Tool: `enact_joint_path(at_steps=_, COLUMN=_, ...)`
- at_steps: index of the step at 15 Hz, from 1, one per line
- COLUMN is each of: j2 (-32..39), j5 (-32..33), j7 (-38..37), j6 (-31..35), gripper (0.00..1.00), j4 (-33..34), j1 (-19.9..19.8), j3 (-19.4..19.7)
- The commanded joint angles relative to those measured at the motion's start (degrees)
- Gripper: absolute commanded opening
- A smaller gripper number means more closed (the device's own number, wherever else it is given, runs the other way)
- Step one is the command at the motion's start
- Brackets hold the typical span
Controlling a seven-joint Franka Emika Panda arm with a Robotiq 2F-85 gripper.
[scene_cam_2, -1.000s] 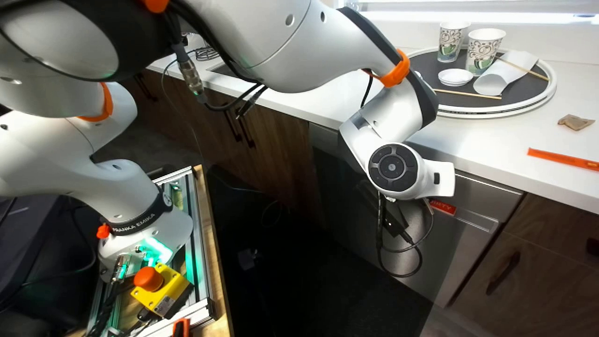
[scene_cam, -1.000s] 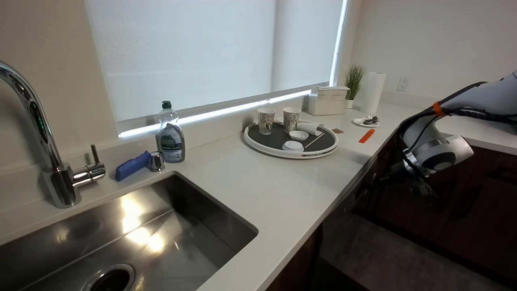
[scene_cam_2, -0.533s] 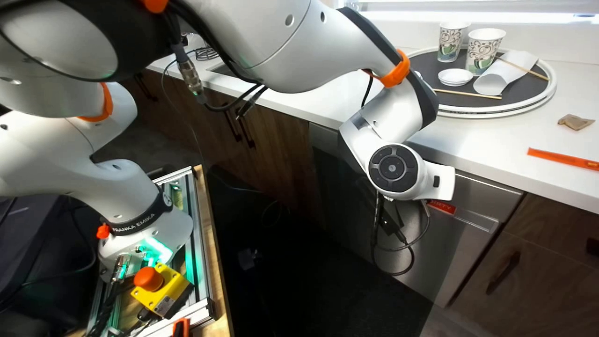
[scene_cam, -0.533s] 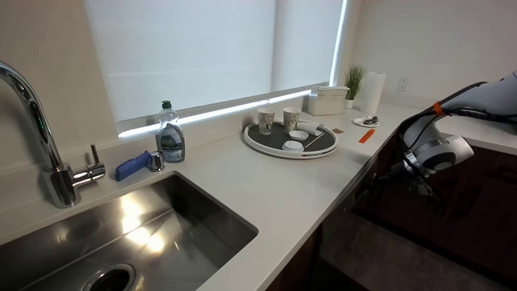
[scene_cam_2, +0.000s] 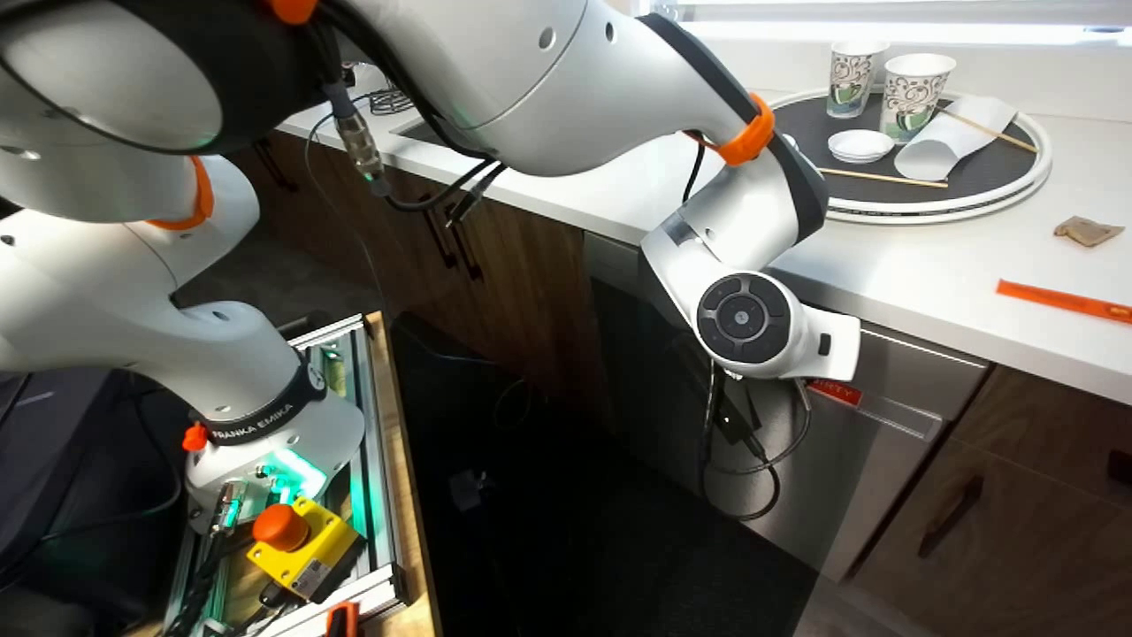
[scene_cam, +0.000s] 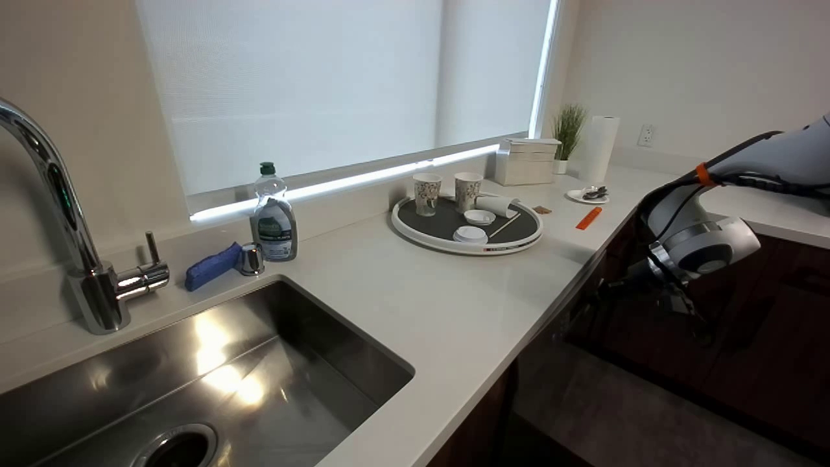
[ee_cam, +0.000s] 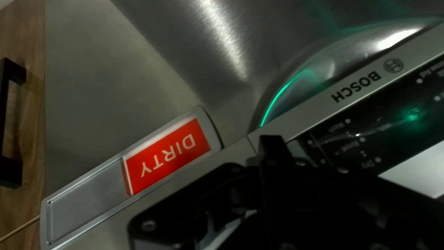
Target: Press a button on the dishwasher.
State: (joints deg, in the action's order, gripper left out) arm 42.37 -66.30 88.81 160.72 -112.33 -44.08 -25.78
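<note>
The dishwasher (scene_cam_2: 822, 495) has a brushed steel front under the counter. In the wrist view its black control panel (ee_cam: 388, 125) runs up to the right, with small pale dots, printed labels and a green glow. My gripper (ee_cam: 272, 139) is shut with nothing between its fingers. Its tip overlaps the left end of the panel in the picture, beside a pale square patch (ee_cam: 296, 148). Whether it touches the panel, or which button lies under the tip, I cannot tell. The dark fingers cover part of the panel. My wrist hides the gripper in an exterior view.
A red DIRTY sign (ee_cam: 170, 156) sits on the dishwasher front, left of the fingers. The counter edge (scene_cam_2: 911, 301) runs just above my hand. A cable loop (scene_cam_2: 769, 495) hangs below my wrist. A round tray (scene_cam: 415, 240) with paper cups stands on the counter.
Over the last second the cable loop under my wrist has shifted slightly left in an exterior view. The rest of the arm looks still, and the counter objects have not moved.
</note>
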Motion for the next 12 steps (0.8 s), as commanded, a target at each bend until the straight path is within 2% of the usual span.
enact_joint_path(at_steps=1, j2=-0.26, j5=1.36, j7=-0.5, j6=-0.8, gripper=0.0, j4=1.38, j1=0.88, j3=-0.2)
enact_joint_path(at_steps=12, j2=-3.07, j5=8.44, j7=0.62, j6=1.33, gripper=0.0, j4=-2.02, j1=2.51, j3=2.11)
